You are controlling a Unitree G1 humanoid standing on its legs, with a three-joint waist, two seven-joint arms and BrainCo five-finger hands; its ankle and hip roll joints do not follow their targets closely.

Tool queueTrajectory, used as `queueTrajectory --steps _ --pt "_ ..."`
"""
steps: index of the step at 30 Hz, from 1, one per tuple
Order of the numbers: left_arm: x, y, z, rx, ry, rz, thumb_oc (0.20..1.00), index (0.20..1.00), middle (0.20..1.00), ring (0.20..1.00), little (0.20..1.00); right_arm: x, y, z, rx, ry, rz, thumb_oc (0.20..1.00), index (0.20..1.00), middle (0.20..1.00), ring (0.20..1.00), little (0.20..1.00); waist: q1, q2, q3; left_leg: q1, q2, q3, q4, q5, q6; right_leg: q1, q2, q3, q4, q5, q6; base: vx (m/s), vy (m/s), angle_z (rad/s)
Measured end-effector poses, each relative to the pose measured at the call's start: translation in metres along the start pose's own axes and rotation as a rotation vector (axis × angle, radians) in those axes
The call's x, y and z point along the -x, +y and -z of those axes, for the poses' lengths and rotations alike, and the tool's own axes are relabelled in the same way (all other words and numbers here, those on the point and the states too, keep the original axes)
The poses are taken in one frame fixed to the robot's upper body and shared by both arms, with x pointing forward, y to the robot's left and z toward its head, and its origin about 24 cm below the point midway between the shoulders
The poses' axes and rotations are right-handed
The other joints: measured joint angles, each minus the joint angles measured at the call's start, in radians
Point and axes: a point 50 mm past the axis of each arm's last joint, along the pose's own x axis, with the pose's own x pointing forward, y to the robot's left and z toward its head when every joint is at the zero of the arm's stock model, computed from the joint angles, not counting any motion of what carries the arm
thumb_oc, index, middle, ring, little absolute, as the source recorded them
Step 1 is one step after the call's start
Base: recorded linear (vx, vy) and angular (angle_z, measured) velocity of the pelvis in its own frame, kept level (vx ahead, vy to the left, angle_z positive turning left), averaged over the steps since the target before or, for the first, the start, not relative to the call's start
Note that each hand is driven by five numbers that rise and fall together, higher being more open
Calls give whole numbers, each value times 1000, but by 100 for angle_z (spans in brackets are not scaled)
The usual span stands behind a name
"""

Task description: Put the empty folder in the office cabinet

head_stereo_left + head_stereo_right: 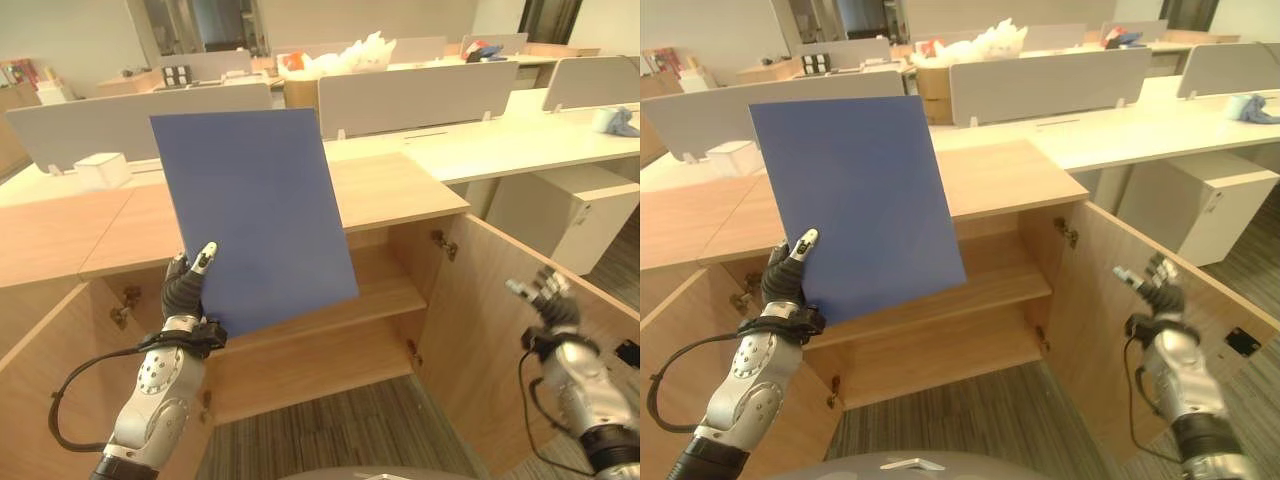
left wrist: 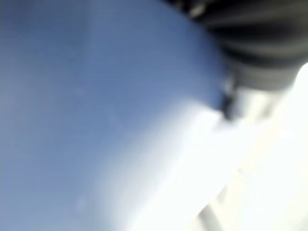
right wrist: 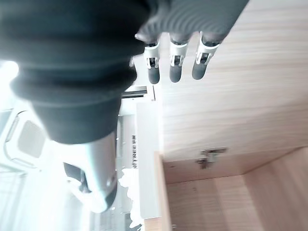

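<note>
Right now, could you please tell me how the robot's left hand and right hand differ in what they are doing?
The left hand pinches the flat blue folder by its lower corner, holding it upright before the open wooden cabinet; the right hand holds nothing. The left hand's thumb lies against the folder's face, while the right hand's fingers are straight, beside the open right cabinet door. Both are raised at about shelf height.
</note>
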Motion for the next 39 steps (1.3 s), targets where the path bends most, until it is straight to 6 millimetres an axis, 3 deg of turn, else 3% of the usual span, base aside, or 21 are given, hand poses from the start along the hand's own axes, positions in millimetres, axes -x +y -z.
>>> queueTrajectory --steps 4,6,9,10,14,17,24,37,38,39 --pt "0 1 -3 -5 14 47 200 200 200 200 200 -10 28 -46 -95 -170 -148 1000 1000 1000 1000 1000 5 -26 32 -5 1 -2 0 7 7 0 1 -5 3 6 -2 -8 0 0" --pt "2 -4 -8 -4 21 87 200 200 200 200 200 -1 62 -60 -163 -225 -335 1000 1000 1000 1000 1000 3 -33 50 -6 1 -1 0 7 7 0 1 -5 3 6 -2 0 0 0" --pt "2 -12 -11 18 21 144 200 200 200 200 200 12 98 -58 -253 -211 -527 1000 1000 1000 1000 1000 5 -35 51 -7 1 -1 0 7 7 -1 0 -6 3 6 -3 0 0 0" --pt "1 -21 -13 35 14 192 200 200 200 200 200 22 121 -55 -301 -194 -642 1000 1000 1000 1000 1000 6 -34 52 -8 1 -1 0 7 7 -1 0 -5 4 5 -3 0 0 0" --pt "-1 -40 -16 59 -2 267 200 200 200 200 200 33 165 -45 -401 -151 -762 1000 1000 1000 1000 1000 25 -32 53 -9 1 -1 0 6 7 -4 1 -4 5 5 -4 0 0 0" --pt "-3 -47 -14 66 9 298 200 200 200 200 200 32 185 -43 -412 -127 -797 1000 1000 1000 1000 1000 39 -29 55 -13 1 0 0 3 6 -13 0 -5 4 5 -3 0 0 0" --pt "-3 -47 -11 65 31 289 200 200 200 200 200 33 207 -36 -364 -92 -834 1000 1000 1000 1000 1000 72 -29 54 -37 0 -17 0 9 7 -23 0 -22 6 5 -4 5 2 7" --pt "-2 -46 -10 68 30 276 200 200 200 200 200 36 210 -34 -335 -92 -876 1000 1000 1000 1000 1000 84 -39 61 -44 0 -26 0 9 6 -28 1 -28 6 5 -4 3 0 2" --pt "-2 -46 -10 67 28 275 200 200 200 200 200 36 209 -34 -340 -92 -873 890 890 890 890 890 81 -40 61 -45 0 -26 1 9 6 -30 1 -27 5 5 -4 0 0 0" --pt "-2 -46 -10 67 28 275 200 200 200 200 200 36 209 -34 -340 -92 -873 890 890 890 890 890 81 -40 61 -45 0 -26 1 9 6 -30 1 -27 5 5 -4 0 0 0"
